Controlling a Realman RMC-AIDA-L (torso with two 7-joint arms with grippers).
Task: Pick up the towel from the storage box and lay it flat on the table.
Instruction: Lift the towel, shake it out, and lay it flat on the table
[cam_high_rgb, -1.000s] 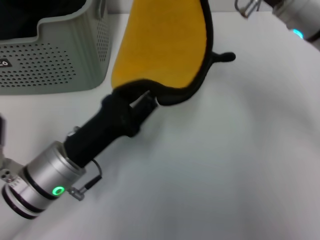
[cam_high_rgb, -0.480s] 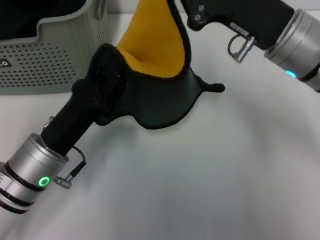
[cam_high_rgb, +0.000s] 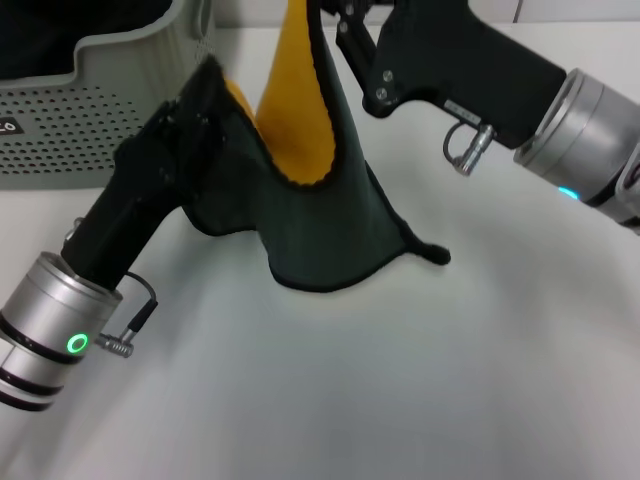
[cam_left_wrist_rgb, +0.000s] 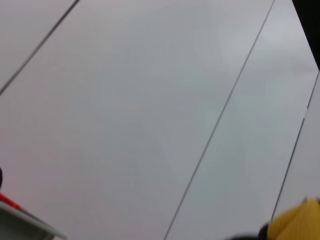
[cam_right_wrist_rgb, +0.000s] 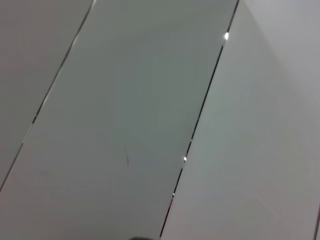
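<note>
We see a plain white table (cam_high_rgb: 420, 380), smooth and bare around the cloth, with the pale grey-green storage box (cam_high_rgb: 100, 120) behind our left arm; its walls carry rows of small round holes and its inside is dark. In the head view the right gripper alone holds the towel (cam_high_rgb: 320, 215) up, the left part open against it: it drapes from the left gripper (cam_high_rgb: 215, 85) across to the right gripper (cam_high_rgb: 335, 20), dark green outward, bright yellow showing in the fold between the two, its lower edge and one black corner hanging above the table. The box stands just beside the left gripper. Only the right gripper appears pinched on an upper edge of the towel, though its fingertips are out of the head view.

The wrist views show none of this. The left wrist view looks up at grey panels with dark seams, with only a yellow scrap of cloth and a pale rim at its edge. The right wrist view shows grey panels and seams alone.

Half a second ago the towel hung more bunched and farther back; since then the right gripper has come in closer over it, and more green has come into view, hanging above the table
</note>
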